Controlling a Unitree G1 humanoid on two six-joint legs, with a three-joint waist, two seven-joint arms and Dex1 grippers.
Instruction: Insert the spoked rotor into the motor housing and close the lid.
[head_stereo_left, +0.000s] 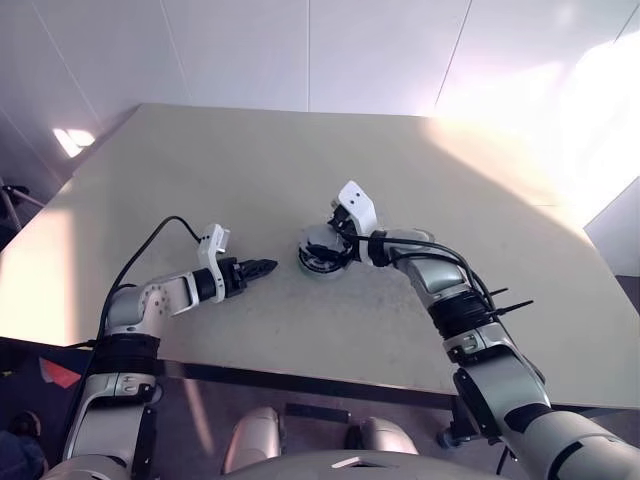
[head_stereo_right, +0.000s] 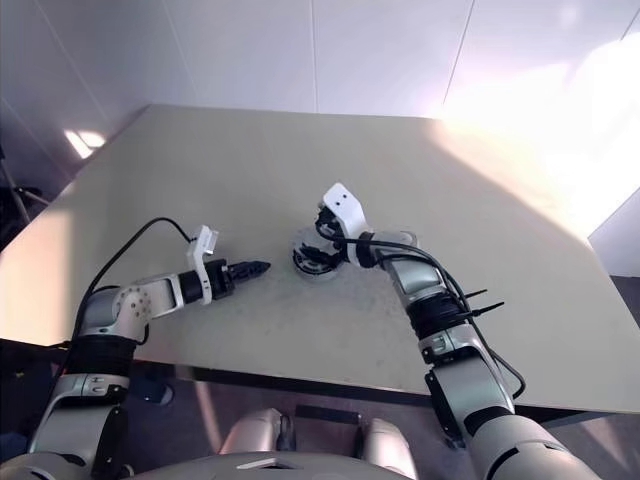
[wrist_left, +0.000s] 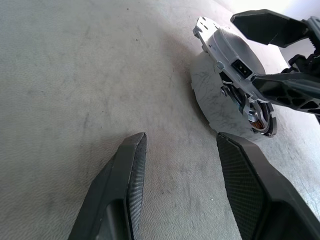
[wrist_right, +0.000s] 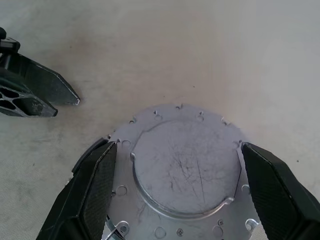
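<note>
The right jaws (wrist_right: 175, 195) are standing spread wide, one black finger (wrist_right: 90, 195) on either side of a round grey metal assembly (wrist_right: 182, 172) whose flat scratched top plate, ringed with small holes, is facing the right wrist camera. Whether the fingers are touching its edge is hard to tell; they are flanking it closely. The right forearm is reaching in from the lower right of the head view, bent at the elbow, wrist angled down and toward the picture's left, so the right jaws (head_stereo_left: 335, 240) are sitting over the assembly near the middle of the pale beige surface (head_stereo_left: 300, 160).

The left jaws (wrist_left: 177, 165) are standing partly apart and empty, the two textured black fingers (wrist_left: 125, 190) hovering low over bare surface. The left jaws (head_stereo_left: 262, 267) are pointing right toward the assembly, near it but apart, with the left arm stretched out from the lower left of the frame.

In the left wrist view the assembly's side is showing a grey shell with a glimpse of reddish-copper windings (wrist_left: 256, 119) at its lower edge, marking the motor housing (wrist_left: 225, 100). Its interior is hidden, so the spoked rotor and a separate lid cannot be made out.
</note>
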